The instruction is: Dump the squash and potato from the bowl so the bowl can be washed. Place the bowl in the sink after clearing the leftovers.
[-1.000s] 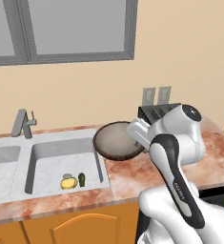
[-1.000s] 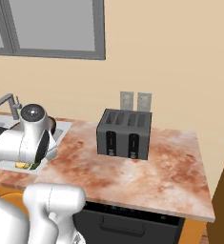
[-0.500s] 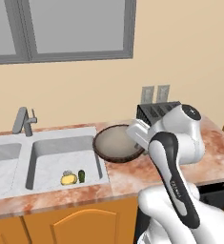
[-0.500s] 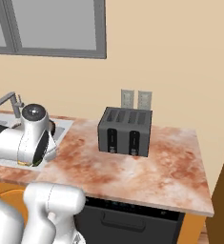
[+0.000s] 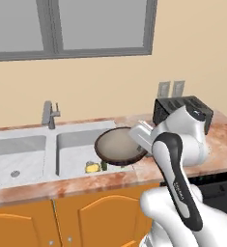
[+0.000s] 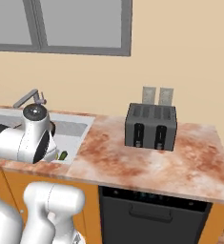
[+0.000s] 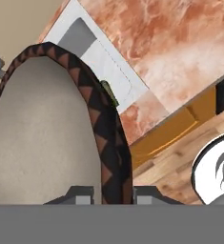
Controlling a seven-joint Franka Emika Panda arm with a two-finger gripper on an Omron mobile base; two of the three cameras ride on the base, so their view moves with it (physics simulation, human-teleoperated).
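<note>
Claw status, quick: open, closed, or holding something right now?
Claw: closed on the rim of the shallow round dark brown bowl, fingertips on either side of the rim, held above the sink's right basin.

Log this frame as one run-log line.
tool: shut on bowl rim | bowl: empty, held over sink right edge | potato, squash: in right basin | next: carry bowl left, still held up

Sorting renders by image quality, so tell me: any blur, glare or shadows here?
Left base view: soft, slightly blurred edges, and the bowl casts no visible shadow on the sink beneath it. Right base view: flat, even light, no glare on the toaster. Hand view: the bowl's rim looms large and stretched.
</note>
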